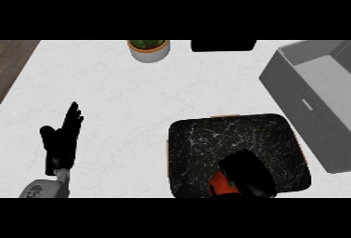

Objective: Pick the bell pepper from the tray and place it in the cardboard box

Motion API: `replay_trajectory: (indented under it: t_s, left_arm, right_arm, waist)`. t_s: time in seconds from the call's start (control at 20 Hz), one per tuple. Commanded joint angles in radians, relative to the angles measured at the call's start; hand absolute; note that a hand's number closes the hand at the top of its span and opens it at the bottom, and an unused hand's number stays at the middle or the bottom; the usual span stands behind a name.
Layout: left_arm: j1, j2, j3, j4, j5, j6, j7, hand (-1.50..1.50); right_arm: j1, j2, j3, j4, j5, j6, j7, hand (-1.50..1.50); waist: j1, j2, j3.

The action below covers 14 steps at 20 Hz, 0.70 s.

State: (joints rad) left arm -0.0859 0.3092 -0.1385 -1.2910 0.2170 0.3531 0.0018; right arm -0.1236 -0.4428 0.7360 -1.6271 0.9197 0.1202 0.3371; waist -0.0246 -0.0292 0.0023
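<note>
No readable text, labels, brands, numbers or signs on anything in view.

The white marble-patterned counter [123, 102] lies bare across its middle, from the resting left hand [61, 139] at the lower left over to the black speckled square tray [233, 139]. Between the tray's right edge and the grey open-topped rectangular box [302, 107] only a narrow strip of counter shows; the box's near wall stands between them. At the far edge, a white round pot with a green plant [149, 50] and a black flat object [223, 45] stand well apart from the tray. The box's mouth is open from above.
</note>
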Motion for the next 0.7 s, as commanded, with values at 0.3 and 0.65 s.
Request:
replay_trajectory:
  t_s: [0.3,0.65]
  left_arm:
    - [0.062,0.022,0.045,-0.004,0.015,0.011,-0.028,0.0]
    - [0.086,0.012,0.067,-0.01,0.025,0.031,-0.036,0.0]
  right_arm:
    - [0.159,-0.465,-0.095,-0.293,-0.157,-0.187,-0.552,1.5]
    - [0.259,-0.641,-0.37,-0.352,-0.469,-0.263,-0.783,1.5]
  waist:
    - [-0.076,-0.003,0.003]
    - [-0.114,0.004,0.004]
